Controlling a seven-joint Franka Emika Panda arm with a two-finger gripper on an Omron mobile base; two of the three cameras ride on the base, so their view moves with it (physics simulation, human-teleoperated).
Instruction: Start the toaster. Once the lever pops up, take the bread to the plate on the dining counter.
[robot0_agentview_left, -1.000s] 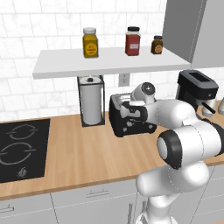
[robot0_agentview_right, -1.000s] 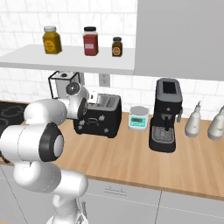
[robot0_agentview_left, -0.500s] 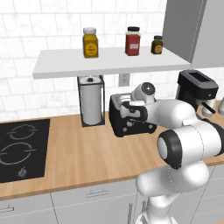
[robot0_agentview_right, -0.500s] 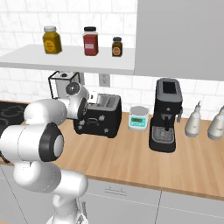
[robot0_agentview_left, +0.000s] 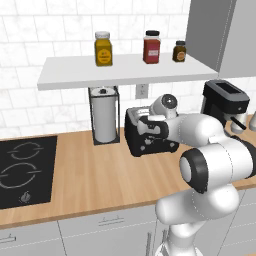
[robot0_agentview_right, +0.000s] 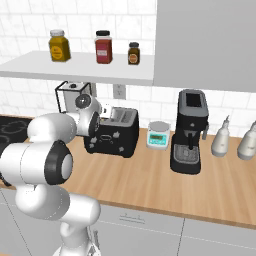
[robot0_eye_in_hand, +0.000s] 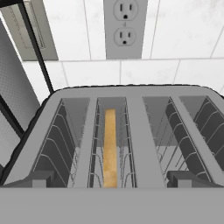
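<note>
Black toaster (robot0_agentview_left: 150, 135) standing on the wood worktop (robot0_agentview_left: 100, 175) against the white-tiled wall, at 3 o'clock of the paper-towel holder (robot0_agentview_left: 105, 115) and just beside it. In the right base view, same toaster (robot0_agentview_right: 112, 132) at 9 o'clock of a small kitchen scale (robot0_agentview_right: 158, 135), with the black coffee machine (robot0_agentview_right: 190, 131) further toward 3 o'clock and two pale bottles (robot0_agentview_right: 221, 137) beyond that.

Gripper (robot0_agentview_left: 148, 131) poised at the toaster's front upper edge, arm reaching in from 4 o'clock in the left base view. Jaws spread to full width, nothing held between them. Dark fingertips (robot0_eye_in_hand: 35, 178) visible at the lower edge of the hand view, at 8 and 4 o'clock, outside the inner slots.

Hand view looking down into the toaster (robot0_eye_in_hand: 131, 98) top: four slots with wire guides. Bread (robot0_eye_in_hand: 110, 148) seated on edge in the second slot from the left, thin tan strip, sunk below the slot rim. Other three slots without contents. Wall outlet (robot0_eye_in_hand: 124, 27) at 12 o'clock behind the toaster.

Lever position not discernible. Shelf (robot0_agentview_left: 125, 70) above carrying three jars (robot0_agentview_left: 102, 48). Black hob (robot0_agentview_left: 22, 170) at 9 o'clock of the worktop in the left base view.
</note>
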